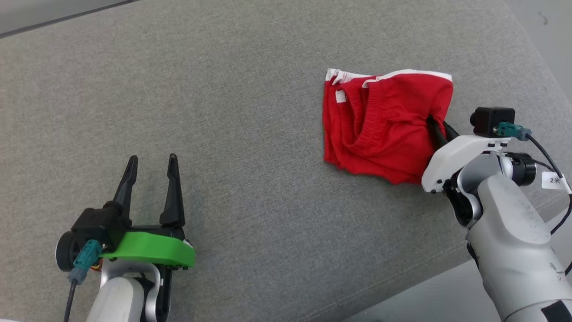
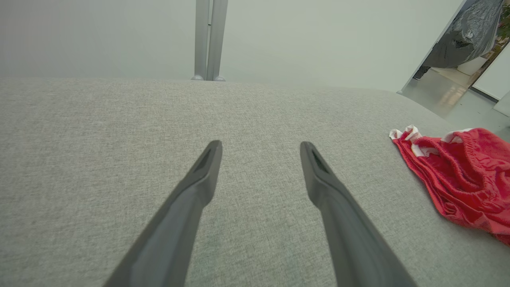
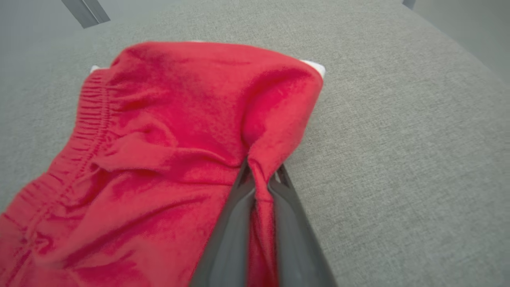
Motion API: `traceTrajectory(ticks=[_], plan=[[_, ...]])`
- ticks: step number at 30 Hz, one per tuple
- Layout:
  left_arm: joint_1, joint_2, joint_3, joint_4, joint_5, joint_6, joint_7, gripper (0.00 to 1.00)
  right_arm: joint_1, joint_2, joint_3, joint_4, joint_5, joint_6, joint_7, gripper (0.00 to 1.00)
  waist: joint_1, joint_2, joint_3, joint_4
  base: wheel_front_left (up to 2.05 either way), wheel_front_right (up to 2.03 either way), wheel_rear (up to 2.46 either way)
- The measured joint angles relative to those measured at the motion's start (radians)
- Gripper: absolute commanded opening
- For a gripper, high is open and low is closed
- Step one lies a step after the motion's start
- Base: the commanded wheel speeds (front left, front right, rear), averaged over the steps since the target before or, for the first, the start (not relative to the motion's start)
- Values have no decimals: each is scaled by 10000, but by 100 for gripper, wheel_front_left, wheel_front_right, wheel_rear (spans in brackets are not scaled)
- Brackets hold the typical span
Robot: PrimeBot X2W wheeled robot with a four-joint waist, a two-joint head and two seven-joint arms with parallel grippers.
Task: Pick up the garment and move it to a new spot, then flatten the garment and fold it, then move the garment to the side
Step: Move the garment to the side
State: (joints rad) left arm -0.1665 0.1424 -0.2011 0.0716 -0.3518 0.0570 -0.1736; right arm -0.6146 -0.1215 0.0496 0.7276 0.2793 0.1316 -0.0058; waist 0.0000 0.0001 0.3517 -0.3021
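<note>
Right gripper (image 3: 261, 177): nearest item, two long dark fingers on a pale arm at the lower right of the head view; jaws drawn nearly together on a pinch of red cloth, which rises in a small peak between them.
Grey woven upholstered surface (image 1: 223, 112): largest item, a broad flat cushion with a rounded far right corner; carries the garment.
Red knit garment with white trim (image 1: 380, 125): lies on the right part of the surface, near its right edge; folded and creased, most of it resting on the cushion, its right edge taken up by the right gripper.
Left gripper (image 1: 153, 158): green-collared, at the lower left of the head view, fingers spread wide and holding nothing; low over bare cushion, well apart from the garment.
Ribbed elastic waistband (image 1: 374, 116): curves down the middle of the garment, gathered and gaping.
White trim (image 1: 415, 73): narrow band along the garment's far edge.
Stage, as judged: the last move, shifting the folded garment aside; the grip is made, the lift not yet evident.
Done, as judged: picked up, moved, flattened and folded; gripped for the move aside.
Left, as judged: moving aside; the cloth is already folded in layers.
Containers: none on the surface; the garment lies loose.
</note>
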Motion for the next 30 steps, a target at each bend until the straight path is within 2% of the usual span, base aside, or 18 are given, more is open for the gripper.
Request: traceTrajectory(ticks=[7, 11, 20, 23, 26, 27, 28, 29, 30], plan=[[-87, 144, 111, -349, 0, 144, 52, 100, -1346, -702, 56, 991, -949, 0, -579, 0, 0, 0, 349, 361, 0, 0, 0], [-150, 265, 247, -556, -6, 228, 52, 100, -2377, -1444, -215, 1662, -1354, 0, -650, 0, 0, 0, 461, 826, 0, 0, 0], [-248, 431, 314, -972, -6, 324, 146, 100, -3943, -3227, -1383, 3005, -2328, 0, -332, 0, 0, 0, 910, 1821, 0, 0, 0], [-258, 472, 293, -1072, -6, 324, 198, 100, -4172, -3712, -1730, 3377, -2612, 0, -234, 0, 0, 0, 1151, 2054, 0, 0, 0], [-291, 500, 282, -1133, -6, 330, 198, 100, -4379, -3904, -2077, 3591, -2976, 0, -290, 0, 0, 0, 1398, 2241, 0, 0, 0], [-294, 506, 272, -1149, -4, 355, 196, 100, -4441, -3939, -2186, 3659, -3124, 0, -345, 9, 0, 0, 1481, 2299, 0, 0, 0], [-297, 510, 265, -1147, -4, 357, 196, 100, -4477, -3940, -2280, 3695, -3244, -2, -382, 49, 1, 0, 1540, 2340, 0, 0, 0], [-305, 508, 245, -1145, -4, 357, 196, 100, -4516, -3929, -2429, 3735, -3394, -2, -441, 100, 0, 0, 1603, 2388, 0, 0, 0], [-315, 508, 226, -1143, -4, 359, 194, 100, -4544, -3906, -2608, 3754, -3540, -2, -543, 100, 0, 0, 1660, 2430, 0, 0, 0]])
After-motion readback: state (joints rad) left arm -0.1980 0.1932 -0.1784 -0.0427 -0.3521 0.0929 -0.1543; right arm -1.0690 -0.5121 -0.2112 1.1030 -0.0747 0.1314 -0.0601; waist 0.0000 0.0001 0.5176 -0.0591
